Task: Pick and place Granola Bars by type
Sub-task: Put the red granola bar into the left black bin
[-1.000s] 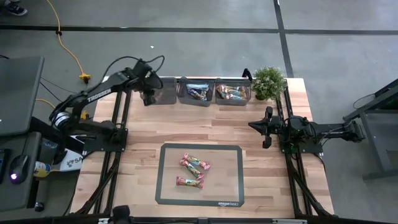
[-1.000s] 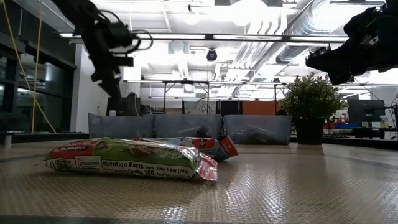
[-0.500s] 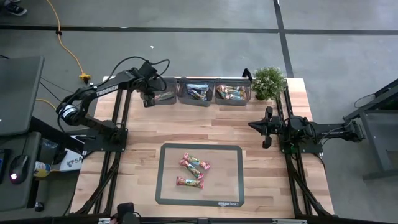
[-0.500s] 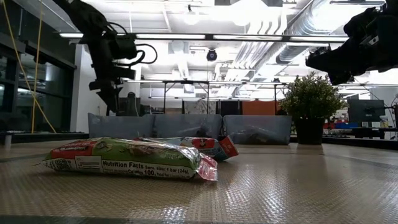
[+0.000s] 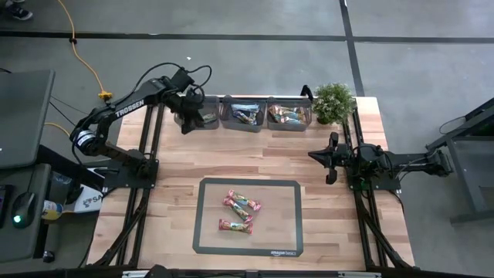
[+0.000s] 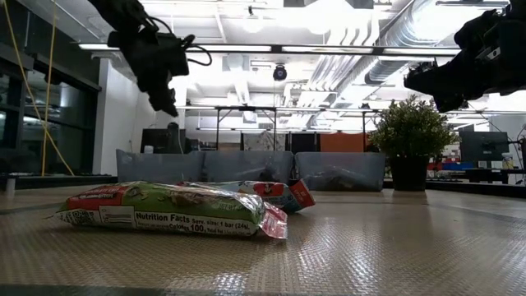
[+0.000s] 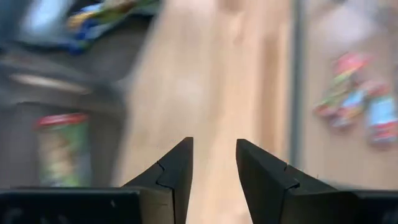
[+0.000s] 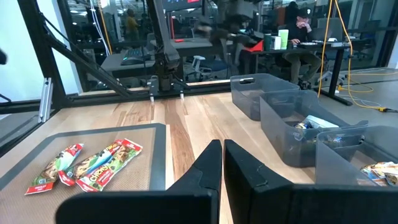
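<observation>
Three granola bars (image 5: 238, 210) with red-pink and green wrappers lie flat on the dark mat (image 5: 287, 232); in the low view the nearest one (image 6: 164, 210) fills the foreground. My left gripper (image 5: 187, 123) (image 6: 168, 103) hangs open and empty above the left grey bin (image 5: 202, 114), its fingers (image 7: 174, 171) apart. A red-green bar (image 7: 59, 149) lies in that bin. My right gripper (image 5: 312, 155) (image 8: 222, 149) waits shut near the table's right edge, raised off the table and touching nothing.
Three grey translucent bins stand in a row at the far edge; the middle bin (image 5: 241, 114) and the right bin (image 5: 288, 114) hold bars. A potted plant (image 5: 333, 100) stands right of them. Bare wood lies between bins and mat.
My left gripper has risen above the left bin, shifted a little toward the table's right and tipped round toward the mat. The bar in the left bin now shows beside it. The right arm and the bars on the mat have kept still.
</observation>
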You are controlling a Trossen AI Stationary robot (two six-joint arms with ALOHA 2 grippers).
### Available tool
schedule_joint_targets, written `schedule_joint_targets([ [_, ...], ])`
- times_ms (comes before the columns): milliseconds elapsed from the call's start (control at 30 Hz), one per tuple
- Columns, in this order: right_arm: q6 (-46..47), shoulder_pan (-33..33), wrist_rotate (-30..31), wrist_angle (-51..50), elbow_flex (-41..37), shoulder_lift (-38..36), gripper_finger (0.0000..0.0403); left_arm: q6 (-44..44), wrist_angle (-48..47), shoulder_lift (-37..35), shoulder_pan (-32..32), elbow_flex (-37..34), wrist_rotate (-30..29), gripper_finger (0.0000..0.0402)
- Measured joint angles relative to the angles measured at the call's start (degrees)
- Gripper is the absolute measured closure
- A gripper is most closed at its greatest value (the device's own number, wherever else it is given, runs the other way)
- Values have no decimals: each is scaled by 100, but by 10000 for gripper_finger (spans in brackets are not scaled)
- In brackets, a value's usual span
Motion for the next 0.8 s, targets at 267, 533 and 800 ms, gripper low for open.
schedule_joint_targets([
  [267,0,1,0,0,0,1,402,-601,-107,0,-674,0,1336,283],
  [533,0,1,0,0,0,-1,402,-829,237,0,-1711,0,1226,283],
  [800,0,0,0,0,0,0,402,-1269,1283,0,-2898,0,567,283],
])
